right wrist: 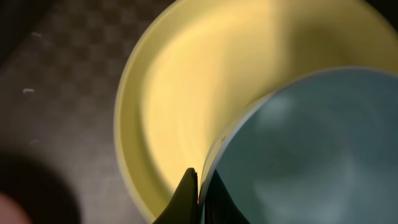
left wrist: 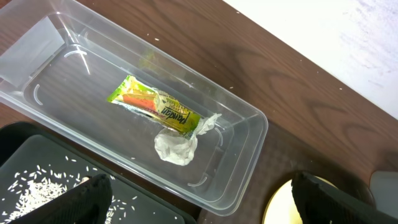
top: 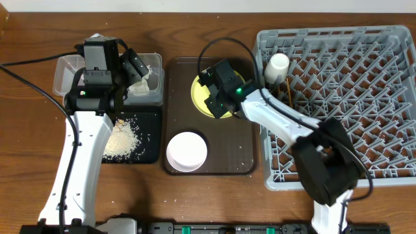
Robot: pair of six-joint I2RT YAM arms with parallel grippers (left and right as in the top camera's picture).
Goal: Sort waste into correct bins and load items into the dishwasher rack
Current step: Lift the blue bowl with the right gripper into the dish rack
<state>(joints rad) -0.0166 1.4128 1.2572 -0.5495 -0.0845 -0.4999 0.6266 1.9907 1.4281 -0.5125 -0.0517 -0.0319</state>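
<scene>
The dishwasher rack (top: 351,78) fills the right of the overhead frame and is the nearest drop point for your right arm. Left of it, the brown serving tray (top: 244,146) sits mid-frame on the desk (top: 39,26). The clear tub (left wrist: 249,134) and the black tray (top: 151,146) lie at the far left.

On the serving tray, the yellow plate (right wrist: 180,87) is at the top. The light blue bowl (right wrist: 311,143) is over its lower right in the wrist view; whether it rests on the plate or hangs just above it can't be told. The white bowl (top: 187,151) sits lower on the tray, and a white cup (top: 278,65) already stands in the rack's upper-left corner.

Your right end effector (right wrist: 200,186) looks nearly closed, its fingers pinching the blue bowl's rim. The rack lies directly to the right of it in the overhead frame, so the likely move is lift, then carry right. The bowl is round, with no long axis to line up.

Your left end effector (left wrist: 202,190) hangs wide apart and empty above the tub, which holds the wrapper (left wrist: 155,107) and tissue (left wrist: 177,148). Rice crumbs (top: 122,140) lie in the black tray.
</scene>
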